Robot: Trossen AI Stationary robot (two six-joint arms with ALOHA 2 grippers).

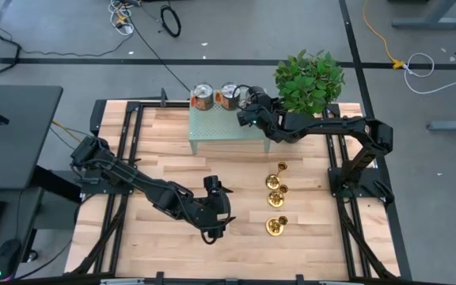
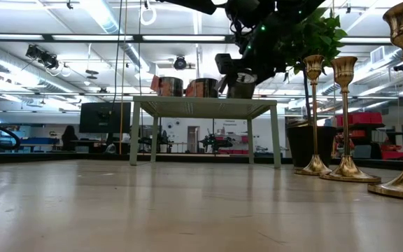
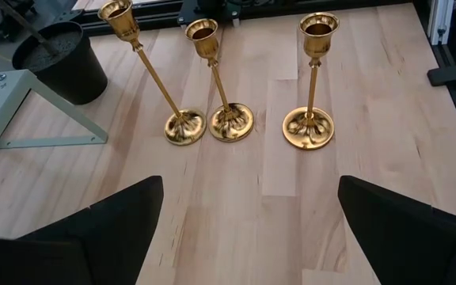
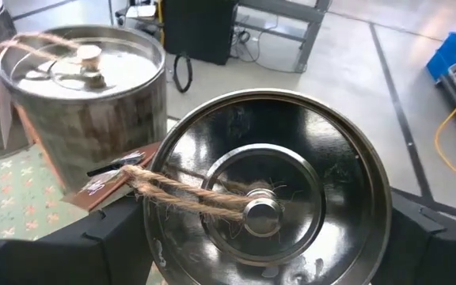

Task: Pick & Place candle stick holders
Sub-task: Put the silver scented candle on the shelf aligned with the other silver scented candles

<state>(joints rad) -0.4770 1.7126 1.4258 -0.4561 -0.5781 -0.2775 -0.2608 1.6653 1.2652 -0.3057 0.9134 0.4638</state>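
Observation:
Three gold candle stick holders stand upright on their round bases on the wooden table, right of centre: two close together [image 1: 278, 168] [image 1: 275, 188] and one nearer the front [image 1: 275, 226]. They also show in the left wrist view [image 3: 184, 127] [image 3: 230, 122] [image 3: 308, 128]. My left gripper [image 1: 225, 210] is open and empty, to their left, its fingers [image 3: 93, 237] pointing toward them. My right gripper [image 1: 248, 111] is over the pale green stand [image 1: 212, 131] at the back, shut on a silver tin can [image 4: 264, 182]. My right gripper has the tin can between its two fingers, one on each side of the round wall [image 4: 153, 229] just below the lid. The fingers come slanting down from above. The can is tilted, with a twine loop across its lid. Its underside is hidden.
Two more silver tin cans [image 1: 203, 96] [image 1: 229, 95] stand on the green stand left of my right gripper. A leafy plant in a black pot [image 1: 309, 77] stands at the back right, beside the stand. Bare wood lies between my left gripper and the candle stick holders.

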